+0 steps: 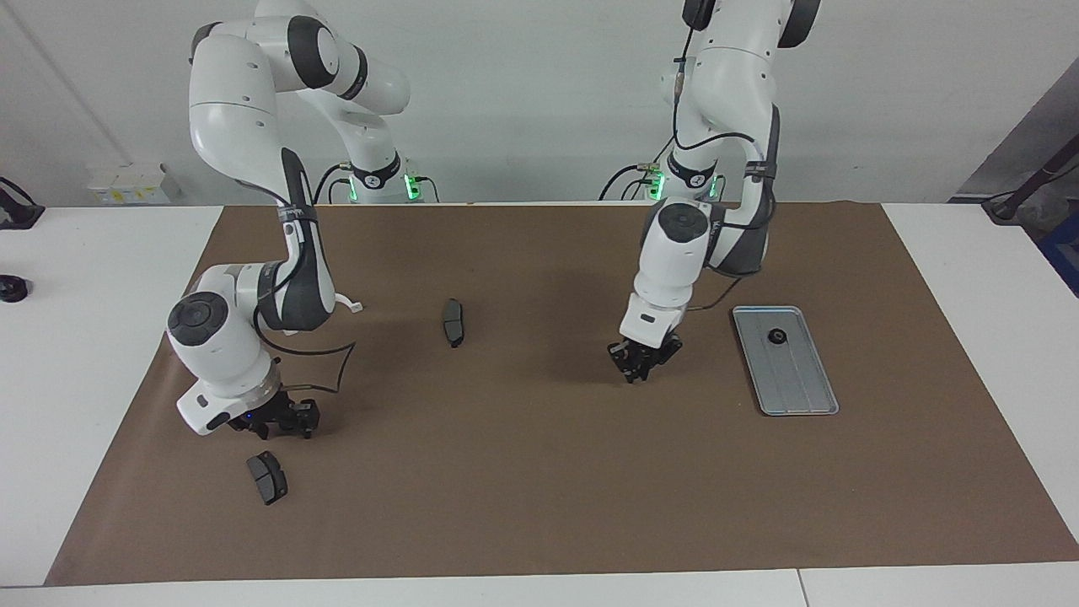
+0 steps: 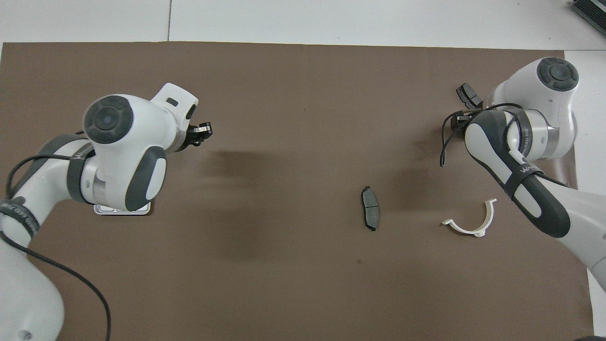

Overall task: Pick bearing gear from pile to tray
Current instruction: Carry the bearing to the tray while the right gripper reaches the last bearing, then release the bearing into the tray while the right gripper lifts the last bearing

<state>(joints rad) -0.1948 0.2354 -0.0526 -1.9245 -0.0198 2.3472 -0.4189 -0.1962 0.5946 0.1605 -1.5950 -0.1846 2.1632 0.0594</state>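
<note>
Bearing gear (image 1: 775,336) in tray (image 1: 797,388); left gripper (image 1: 644,361) beside tray rim.

A brown mat (image 2: 293,118) covered the desk (image 2: 331,19). On it lay a dark grey curved pad (image 2: 369,208), and beside it, toward the right arm's end, a white half-ring (image 2: 473,222). The left hand (image 2: 201,132) showed past its arm, which hid all but a corner of the tray (image 2: 123,210). The right arm overlapped another dark pad (image 2: 468,94).
</note>
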